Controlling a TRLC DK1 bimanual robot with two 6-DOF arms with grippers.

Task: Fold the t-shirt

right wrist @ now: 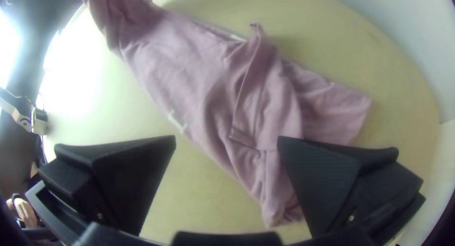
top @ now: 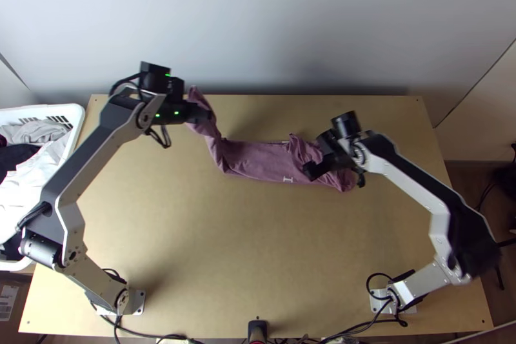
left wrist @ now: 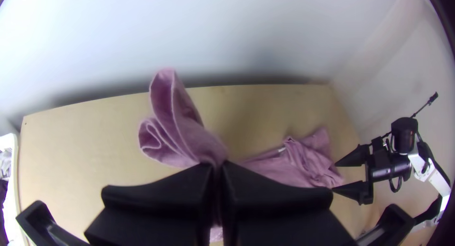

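Pinching the shirt (top: 258,160) by one raised end in my closed left pincer (left wrist: 216,166), I should lower my wide-open, empty right pincer (right wrist: 227,139) onto its bunched end on the surface (top: 258,247) before tugging gently.

Dusty mauve across the t-shirt (top: 258,158), plain but for a white mark (top: 287,179). Tan on the counter (top: 226,247); white on the basket (top: 79,115), with grey, white and near-black among the clothes (top: 35,131); pale grey on the wall (top: 258,21).

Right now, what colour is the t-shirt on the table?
Dusty pink-purple, a muted mauve; the t-shirt shows best in the right wrist view.
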